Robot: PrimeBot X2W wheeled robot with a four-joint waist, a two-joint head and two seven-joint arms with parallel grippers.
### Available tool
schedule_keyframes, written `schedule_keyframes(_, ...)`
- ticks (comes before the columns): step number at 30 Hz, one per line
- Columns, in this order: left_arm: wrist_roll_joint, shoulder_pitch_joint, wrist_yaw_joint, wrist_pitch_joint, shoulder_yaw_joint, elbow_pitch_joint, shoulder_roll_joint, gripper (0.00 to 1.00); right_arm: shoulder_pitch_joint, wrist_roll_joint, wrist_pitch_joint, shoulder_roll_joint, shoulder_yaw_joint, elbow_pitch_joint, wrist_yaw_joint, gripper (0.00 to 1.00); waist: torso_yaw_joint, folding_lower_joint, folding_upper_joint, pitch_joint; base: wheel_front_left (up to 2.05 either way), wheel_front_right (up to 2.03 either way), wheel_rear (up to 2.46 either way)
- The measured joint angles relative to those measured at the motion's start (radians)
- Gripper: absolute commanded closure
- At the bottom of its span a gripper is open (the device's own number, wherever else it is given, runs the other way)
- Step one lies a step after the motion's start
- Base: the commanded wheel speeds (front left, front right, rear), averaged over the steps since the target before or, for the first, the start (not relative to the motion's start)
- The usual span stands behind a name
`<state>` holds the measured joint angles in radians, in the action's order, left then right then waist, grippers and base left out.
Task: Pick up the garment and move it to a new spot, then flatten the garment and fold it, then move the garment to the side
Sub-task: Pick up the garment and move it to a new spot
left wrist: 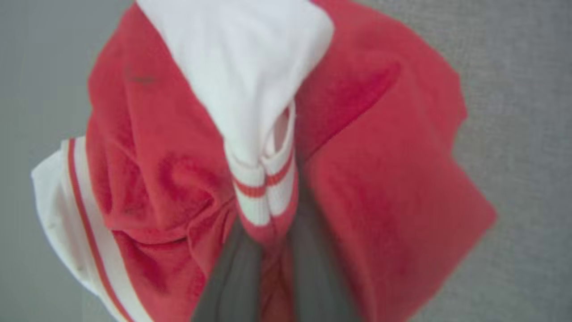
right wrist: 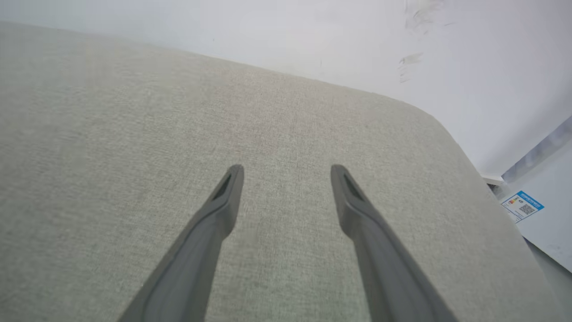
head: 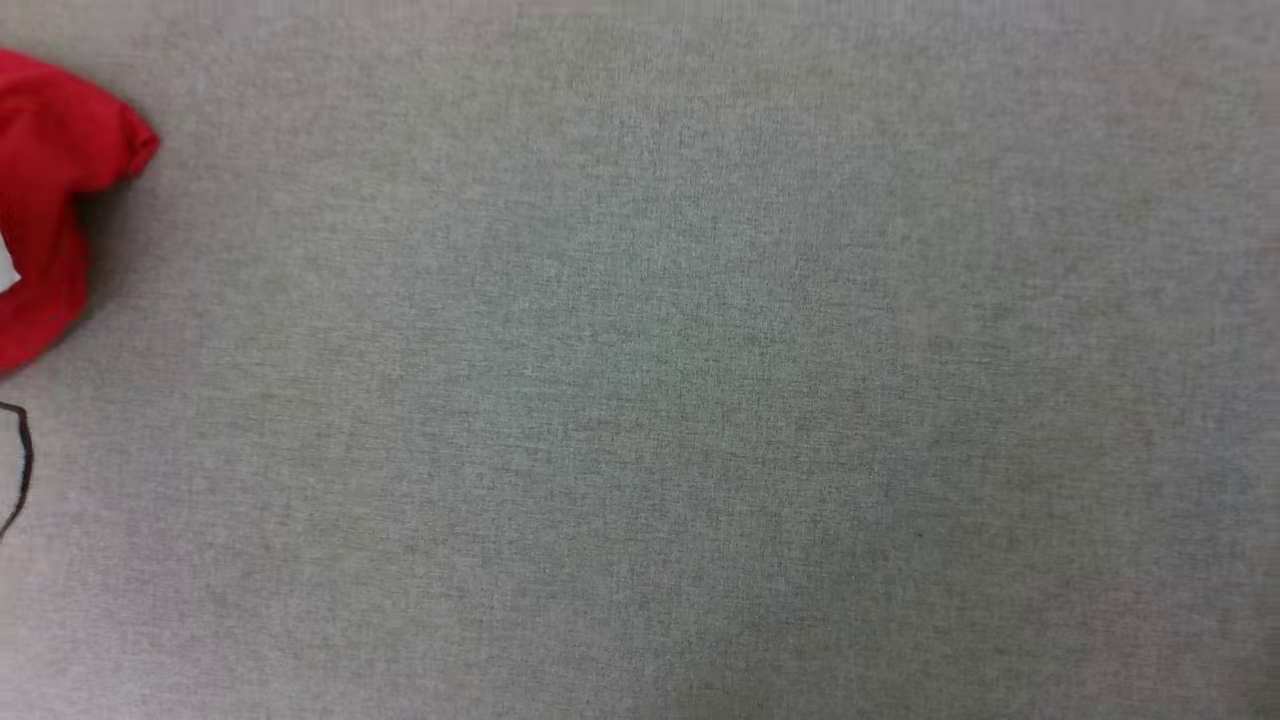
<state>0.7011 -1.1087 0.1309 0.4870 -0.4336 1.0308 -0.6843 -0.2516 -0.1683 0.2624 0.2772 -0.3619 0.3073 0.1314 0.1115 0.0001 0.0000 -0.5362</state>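
The garment [left wrist: 371,179] is a bunched red jersey with white sleeves and red-and-white stripe trim. In the left wrist view my left gripper [left wrist: 268,232] is shut on it, pinching red cloth and a striped cuff between its two grey fingers [left wrist: 232,277]. A red corner of the garment [head: 50,200] pokes in at the head view's upper left edge, over the grey cloth surface. My right gripper [right wrist: 286,172] stands open above bare cloth in the right wrist view, nothing between its fingers.
The grey fabric tabletop [head: 650,400] stretches wide across the head view. A thin dark cable [head: 20,465] loops in at the left edge. In the right wrist view the table's rounded far corner [right wrist: 429,116] meets a white wall, with a blue-labelled panel [right wrist: 523,205] beyond.
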Motion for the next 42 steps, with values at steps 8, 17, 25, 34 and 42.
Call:
schedule_keyframes(8, 0.052, -0.037, 0.000, -0.015, -0.103, -0.115, -0.087, 1.00, 0.042, -0.007, 0.000, -0.018, 0.034, -0.063, 0.000, 0.00, -0.001, 0.0000, 0.0001, 0.075, 0.00, 0.00, 0.00)
schedule_keyframes(17, 0.080, -0.076, 0.000, -0.029, -0.255, -0.289, -0.187, 1.00, 0.073, -0.025, 0.000, -0.050, 0.072, -0.139, 0.000, 0.00, -0.028, -0.0002, 0.0000, 0.151, 0.00, 0.00, 0.00)
schedule_keyframes(25, 0.139, -0.125, 0.001, -0.006, -0.373, -0.481, -0.240, 1.00, 0.087, -0.034, 0.000, -0.070, 0.095, -0.190, 0.000, 0.00, -0.087, -0.0002, 0.0000, 0.206, 0.00, 0.00, 0.00)
schedule_keyframes(34, 0.201, -0.147, 0.001, 0.030, -0.479, -0.673, -0.235, 1.00, 0.088, -0.035, 0.000, -0.087, 0.103, -0.218, 0.000, 0.00, -0.195, -0.0003, 0.0000, 0.243, 0.00, 0.00, 0.00)
schedule_keyframes(42, 0.258, -0.133, -0.004, 0.070, -0.536, -0.848, -0.153, 1.00, 0.088, -0.033, 0.000, -0.110, 0.126, -0.232, 0.000, 0.00, -0.301, -0.0002, 0.0000, 0.260, 0.00, 0.00, 0.00)
